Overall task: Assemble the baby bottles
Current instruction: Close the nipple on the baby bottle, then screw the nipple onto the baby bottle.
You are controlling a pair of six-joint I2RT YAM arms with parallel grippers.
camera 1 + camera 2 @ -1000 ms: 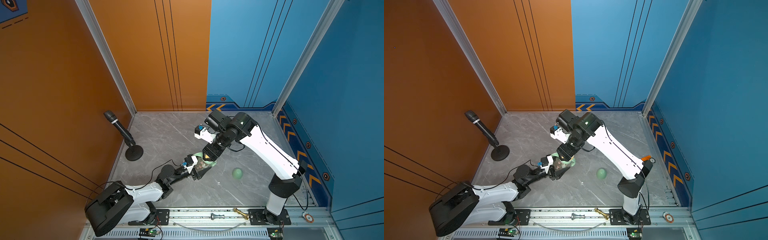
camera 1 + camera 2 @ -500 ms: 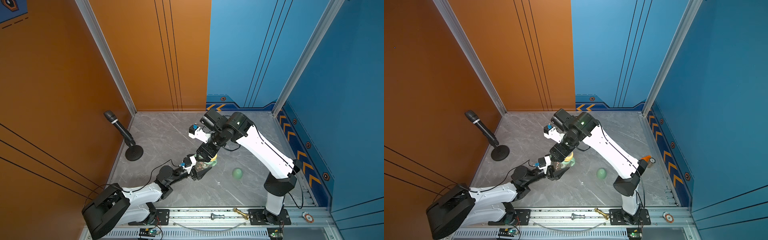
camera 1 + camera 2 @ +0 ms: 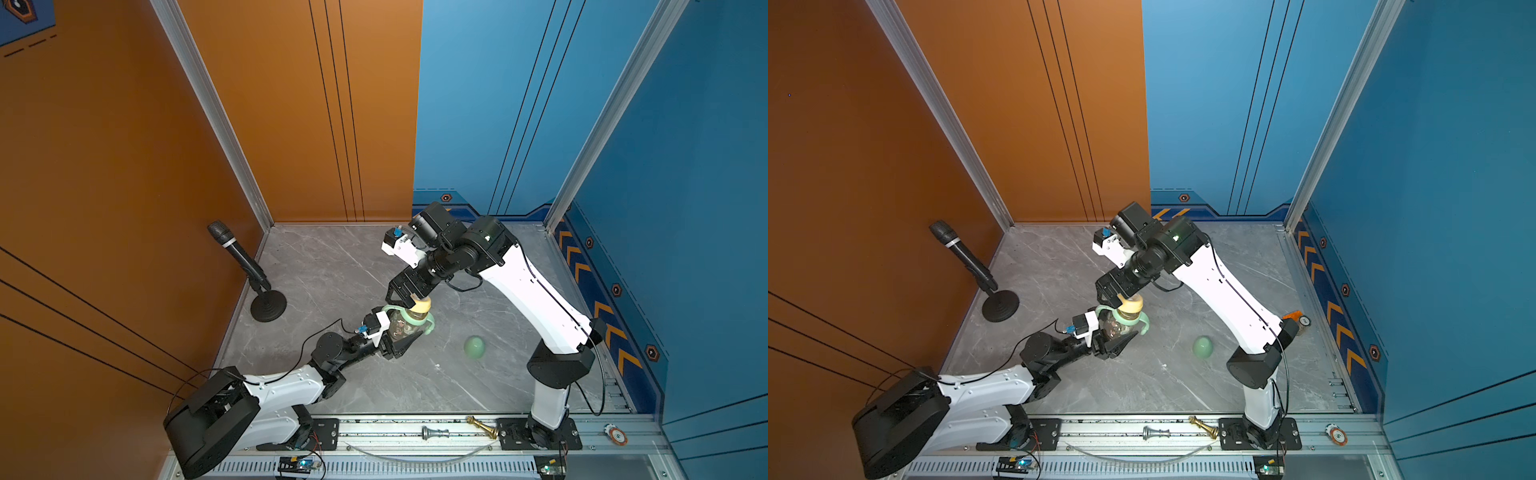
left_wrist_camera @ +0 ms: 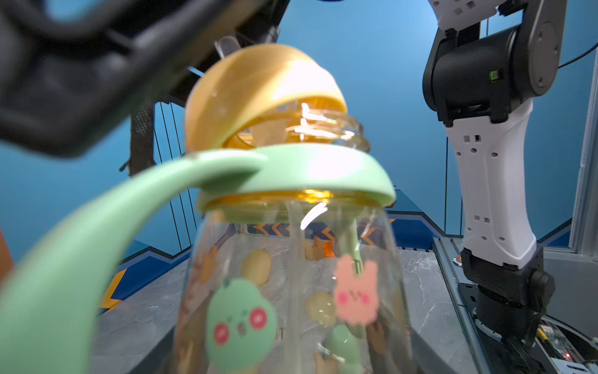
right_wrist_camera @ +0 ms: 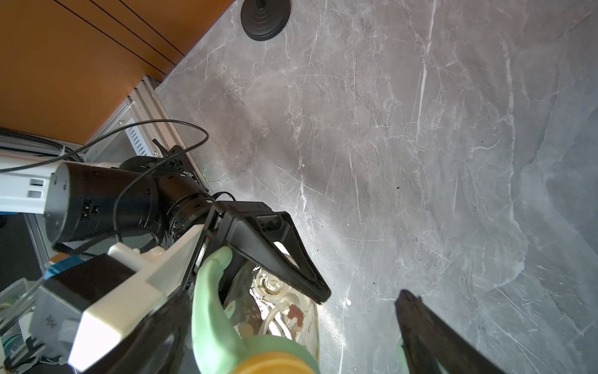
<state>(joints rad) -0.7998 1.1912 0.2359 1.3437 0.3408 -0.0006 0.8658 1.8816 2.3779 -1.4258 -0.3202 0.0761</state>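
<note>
The bottle's (image 4: 291,307) base is cut off in the left wrist view, and no view shows whether it touches the desk (image 3: 332,270). One handle of the ring (image 4: 291,171) is a green blur close to that lens. The right wrist view cuts the collar (image 5: 275,364) off at its border. In both top views the left end effector's (image 3: 401,338) far finger is hidden behind the bottle (image 3: 401,328). A small jar (image 3: 1298,322) shows in only a top view, mostly behind the right arm's elbow near the desk's right edge.

The left end effector is clamped on the bottle's body, near the middle of the desk. The ring sits round the neck. The collar (image 4: 259,87) rests tilted on the neck, one side raised so the threads show, and its straw (image 4: 293,259) hangs inside the bottle. The right end effector (image 3: 409,297) hovers just above the collar (image 3: 420,306), its fingers spread apart on either side and not gripping it. The cap (image 3: 474,347) lies on the desk between the bottle and the right edge, apart from both end effectors.

Counted: one bottle, one ring with two handles, one collar, one straw, one cap. Also one microphone (image 3: 239,257) at the left edge, and two chess pieces (image 3: 434,433) and one chip (image 3: 618,435) on the front rail.
</note>
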